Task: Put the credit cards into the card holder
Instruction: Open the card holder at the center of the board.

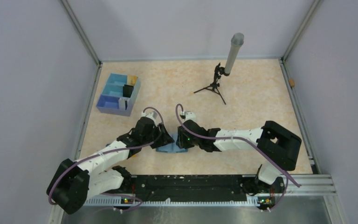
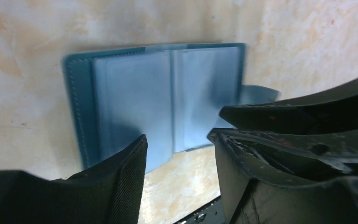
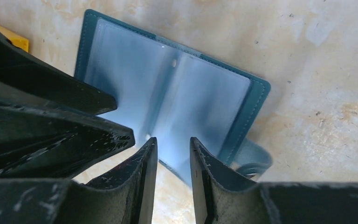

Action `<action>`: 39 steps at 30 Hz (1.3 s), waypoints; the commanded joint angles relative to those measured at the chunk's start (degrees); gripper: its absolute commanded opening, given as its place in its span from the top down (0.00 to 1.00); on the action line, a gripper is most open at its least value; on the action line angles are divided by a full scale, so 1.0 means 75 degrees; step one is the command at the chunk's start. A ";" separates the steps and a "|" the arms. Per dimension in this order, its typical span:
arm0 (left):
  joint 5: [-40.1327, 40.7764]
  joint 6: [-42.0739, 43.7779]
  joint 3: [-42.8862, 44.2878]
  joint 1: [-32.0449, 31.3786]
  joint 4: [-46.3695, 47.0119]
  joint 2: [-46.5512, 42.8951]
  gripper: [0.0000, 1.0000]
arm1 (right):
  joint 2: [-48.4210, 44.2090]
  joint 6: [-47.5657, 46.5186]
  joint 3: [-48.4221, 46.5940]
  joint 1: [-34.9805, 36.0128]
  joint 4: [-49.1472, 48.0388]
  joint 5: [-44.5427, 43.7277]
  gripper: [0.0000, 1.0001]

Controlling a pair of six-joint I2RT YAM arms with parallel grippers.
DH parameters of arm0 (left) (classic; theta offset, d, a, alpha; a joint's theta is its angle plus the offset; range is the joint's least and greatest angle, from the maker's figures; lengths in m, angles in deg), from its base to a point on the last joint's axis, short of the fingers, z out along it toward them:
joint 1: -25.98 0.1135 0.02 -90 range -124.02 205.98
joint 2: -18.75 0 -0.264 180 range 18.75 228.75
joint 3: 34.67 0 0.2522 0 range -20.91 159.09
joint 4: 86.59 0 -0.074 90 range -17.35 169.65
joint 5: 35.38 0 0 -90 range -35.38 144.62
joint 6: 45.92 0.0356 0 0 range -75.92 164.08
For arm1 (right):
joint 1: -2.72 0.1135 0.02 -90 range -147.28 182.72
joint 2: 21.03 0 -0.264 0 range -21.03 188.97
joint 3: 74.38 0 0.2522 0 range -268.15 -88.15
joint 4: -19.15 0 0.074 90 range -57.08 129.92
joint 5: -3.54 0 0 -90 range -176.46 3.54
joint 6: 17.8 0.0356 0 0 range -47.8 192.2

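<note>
- Credit cards [image 1: 127, 91], seemingly the black and gold pieces, stand in the compartments of the blue tray [image 1: 113, 110] at the upper left of the overhead view. They are well apart from both arms, so by my reading no card has been picked up yet.
- Left gripper [image 2: 179, 186] hovers at lower centre-left of the overhead view, over the near edge of the holder. Its fingers [image 2: 121, 182] stand fairly wide apart with nothing between them. Whether they touch the holder I cannot tell.
- Card holder [image 2: 163, 98] lies spread open and flat on the surface [image 2: 28, 56], at the centre between the two grippers. Its clasp tab [image 2: 261, 93] sticks out on the right in the left wrist view. Both clear sleeves look empty. Opening seems done, and loading every card is left.
- Right gripper [image 3: 172, 177] hangs over the same near edge, close beside the left one. Its fingers are only a narrow gap apart and it carries nothing; the holder shows through the gap.
- Yellow corner [image 3: 16, 42] peeks out at the upper left of the right wrist view. Too little shows to say whether it is a card.
- Tripod [image 1: 212, 87] with a grey tube stands right of centre near the top of the overhead view, well apart from the work.
</note>
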 commanded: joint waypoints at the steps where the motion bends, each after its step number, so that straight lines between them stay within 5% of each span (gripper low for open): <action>1: 0.0368 -0.0136 -0.0296 0.0020 0.0618 0.0204 0.44 | -0.0088 0.0232 0.0215 0.0076 -0.0119 -0.0146 0.69; 16: 0.1054 -0.0066 -0.0298 0.0037 -0.0027 -0.0289 0.44 | -0.0217 0.0073 0.0244 0.0083 0.0127 -0.0114 0.69; 23: 0.1647 0.0879 0.1477 0.0304 -0.1893 -0.0752 0.22 | -0.1155 -0.0513 -0.0124 0.0086 0.0848 -0.0351 0.60; 32: 0.1670 0.2630 0.3488 0.2750 -0.2954 -0.0129 0.09 | -0.2465 -0.1194 -0.0045 -0.0112 0.1180 -0.0699 0.47; 39: 0.1241 0.2303 0.4457 0.4657 -0.2184 0.1457 0.14 | -0.3145 -0.1360 0.0586 -0.0558 0.0659 -0.0218 0.45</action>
